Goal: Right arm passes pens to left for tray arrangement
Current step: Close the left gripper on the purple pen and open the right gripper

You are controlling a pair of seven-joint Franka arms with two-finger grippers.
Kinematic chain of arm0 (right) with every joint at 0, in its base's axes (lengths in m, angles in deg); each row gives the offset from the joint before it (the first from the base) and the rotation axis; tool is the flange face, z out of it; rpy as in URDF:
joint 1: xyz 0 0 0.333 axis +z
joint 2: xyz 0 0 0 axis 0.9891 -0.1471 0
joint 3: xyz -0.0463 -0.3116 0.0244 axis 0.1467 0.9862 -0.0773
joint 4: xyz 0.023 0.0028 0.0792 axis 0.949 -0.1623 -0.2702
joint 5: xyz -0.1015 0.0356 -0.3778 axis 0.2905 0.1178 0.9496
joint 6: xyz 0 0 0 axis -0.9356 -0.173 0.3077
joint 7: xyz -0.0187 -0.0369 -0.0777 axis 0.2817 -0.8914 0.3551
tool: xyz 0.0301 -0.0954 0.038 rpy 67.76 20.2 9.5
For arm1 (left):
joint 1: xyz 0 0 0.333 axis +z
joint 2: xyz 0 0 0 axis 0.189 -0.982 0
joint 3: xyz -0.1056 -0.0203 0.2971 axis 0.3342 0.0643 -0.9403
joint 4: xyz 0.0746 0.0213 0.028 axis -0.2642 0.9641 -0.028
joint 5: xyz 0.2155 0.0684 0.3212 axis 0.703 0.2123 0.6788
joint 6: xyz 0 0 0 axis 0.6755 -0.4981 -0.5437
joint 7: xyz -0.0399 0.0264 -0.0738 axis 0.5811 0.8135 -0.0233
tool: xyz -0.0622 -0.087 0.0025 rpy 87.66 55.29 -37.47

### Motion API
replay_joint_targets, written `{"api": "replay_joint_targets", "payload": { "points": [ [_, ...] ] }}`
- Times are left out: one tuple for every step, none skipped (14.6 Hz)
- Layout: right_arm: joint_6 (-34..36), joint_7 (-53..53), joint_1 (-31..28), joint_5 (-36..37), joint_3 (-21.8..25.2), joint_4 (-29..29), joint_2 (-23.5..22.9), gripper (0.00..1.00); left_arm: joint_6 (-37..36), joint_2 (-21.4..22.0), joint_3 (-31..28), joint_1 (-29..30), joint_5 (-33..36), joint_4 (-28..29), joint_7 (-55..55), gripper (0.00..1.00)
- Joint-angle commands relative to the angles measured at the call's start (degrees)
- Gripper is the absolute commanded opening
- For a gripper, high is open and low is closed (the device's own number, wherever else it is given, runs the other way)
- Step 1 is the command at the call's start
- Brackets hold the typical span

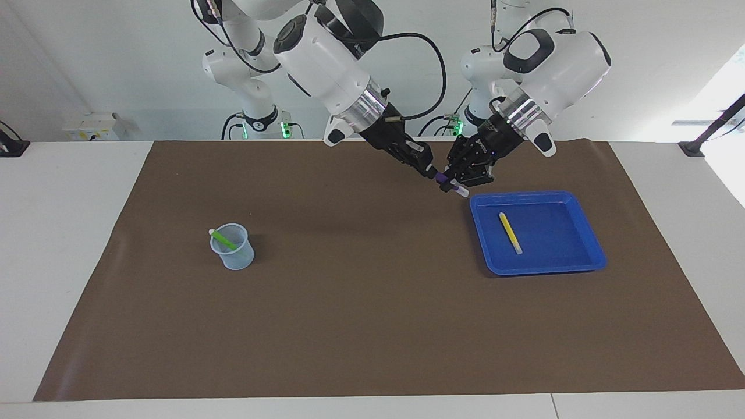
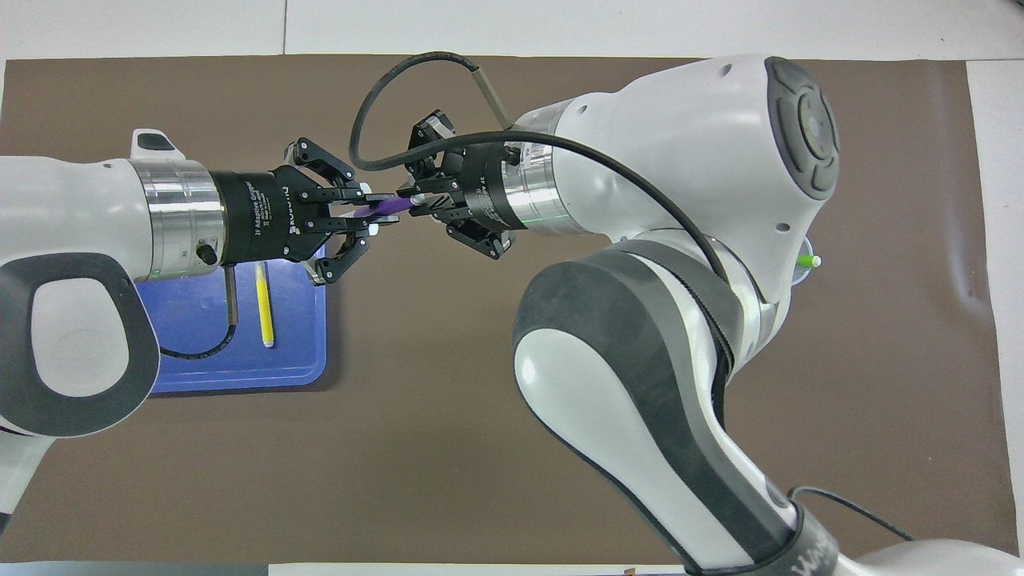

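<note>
Over brown mat (image 1: pixel 372 302) — both grippers, right gripper (image 2: pixel 412 202) and left gripper (image 2: pixel 364 218), clamp purple pen (image 2: pixel 382 208).

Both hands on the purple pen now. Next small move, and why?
Probably the right hand should open and let go. The left hand has its fingers shut on the purple pen, so the pen is pinched at both ends over the mat, beside the tray. With the yellow pen already in the tray, releasing frees the left arm to carry this one over.
</note>
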Motion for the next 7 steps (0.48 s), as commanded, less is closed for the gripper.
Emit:
{"api": "replay_joint_targets", "payload": {
  "points": [
    [-0.2, 0.1, -0.1, 1.0, -0.2, 0.7, -0.4, 0.0, 1.8, 1.6, -0.4, -0.5, -1.2, 1.8, 0.5, 0.0],
    [-0.2, 0.1, -0.1, 1.1, -0.2, 0.7, -0.4, 0.0, 2.0, 1.6, -0.4, -0.5, -1.2, 1.8, 0.6, 0.0],
    [-0.1, 0.1, -0.1, 1.2, -0.2, 0.6, -0.4, 0.0, 2.3, 1.6, -0.4, -0.5, -1.2, 1.8, 0.6, 0.0],
    [0.1, 0.1, -0.1, 1.2, -0.1, 0.6, -0.4, 0.0, 2.4, 1.5, -0.4, -0.5, -1.2, 1.8, 0.7, 0.0],
    [0.1, 0.1, -0.2, 1.3, -0.1, 0.7, -0.4, 0.0, 2.5, 1.5, -0.4, -0.5, -1.2, 1.8, 0.8, 0.0],
    [0.2, 0.1, -0.2, 1.9, -0.1, 0.6, -0.4, 0.62, 2.5, 1.5, -0.4, -0.5, -1.2, 1.8, 0.8, 0.0],
    [0.6, 0.1, -0.2, 3.4, -0.1, 0.6, -0.4, 0.98, 2.5, 1.5, -0.4, -0.5, -1.2, 1.8, 0.8, 0.0]
  ]
}}
